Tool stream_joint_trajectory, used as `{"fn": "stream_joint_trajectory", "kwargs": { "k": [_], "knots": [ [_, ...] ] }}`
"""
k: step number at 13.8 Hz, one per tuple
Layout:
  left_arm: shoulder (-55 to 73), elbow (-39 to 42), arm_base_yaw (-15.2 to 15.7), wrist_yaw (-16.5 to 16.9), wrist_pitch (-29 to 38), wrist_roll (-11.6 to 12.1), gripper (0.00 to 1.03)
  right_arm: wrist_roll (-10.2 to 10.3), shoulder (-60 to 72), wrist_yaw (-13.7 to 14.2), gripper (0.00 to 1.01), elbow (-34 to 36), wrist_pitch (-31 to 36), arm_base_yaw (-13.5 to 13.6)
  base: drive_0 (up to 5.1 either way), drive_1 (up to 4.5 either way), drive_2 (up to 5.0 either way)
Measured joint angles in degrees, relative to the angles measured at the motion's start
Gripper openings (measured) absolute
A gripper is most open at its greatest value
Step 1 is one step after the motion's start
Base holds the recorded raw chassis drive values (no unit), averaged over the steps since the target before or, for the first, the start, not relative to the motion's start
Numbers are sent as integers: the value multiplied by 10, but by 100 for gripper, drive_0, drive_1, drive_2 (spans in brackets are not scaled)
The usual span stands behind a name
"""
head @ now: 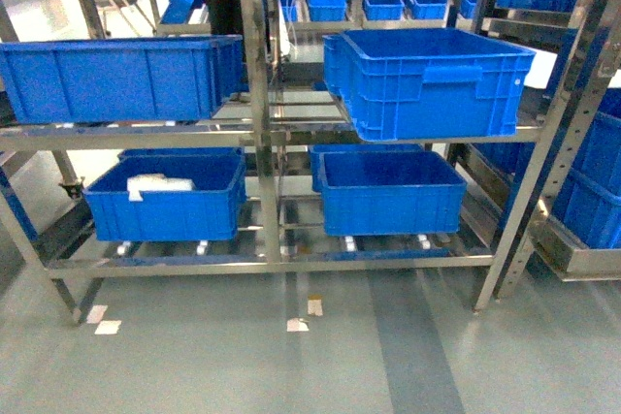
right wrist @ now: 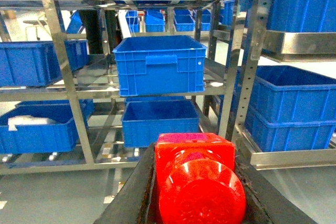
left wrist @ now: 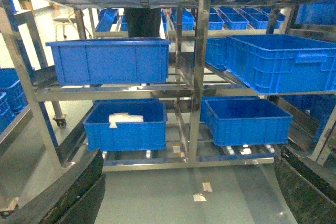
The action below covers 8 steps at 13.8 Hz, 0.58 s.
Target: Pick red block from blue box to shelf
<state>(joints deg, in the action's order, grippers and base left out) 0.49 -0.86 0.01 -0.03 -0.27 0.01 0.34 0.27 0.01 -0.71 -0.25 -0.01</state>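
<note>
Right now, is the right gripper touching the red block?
Touching. The right wrist view shows the red block wedged between the right gripper's dark fingers, with no gap on either side.

Right hand clamped on red block; left hand spread (empty)

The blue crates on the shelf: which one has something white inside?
The lower-left crate on the shelf. A white bundle lies in it; no contents show in the others.

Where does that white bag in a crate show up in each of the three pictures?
Head: white bag in the lower-left crate.
Left wrist: white bag left of centre, same crate.
Right wrist: white bag at the far left edge.
Shared landmark: the shelf centre post.
</note>
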Motion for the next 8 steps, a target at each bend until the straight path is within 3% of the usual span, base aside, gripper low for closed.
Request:
{"fn": "stream_joint_trajectory", "kwargs": {
  "k": [8],
  "knots": [
    [0,0,0,0,1,0,98,0,0,0,28,0,1,0,18,446,-410]
  ]
}}
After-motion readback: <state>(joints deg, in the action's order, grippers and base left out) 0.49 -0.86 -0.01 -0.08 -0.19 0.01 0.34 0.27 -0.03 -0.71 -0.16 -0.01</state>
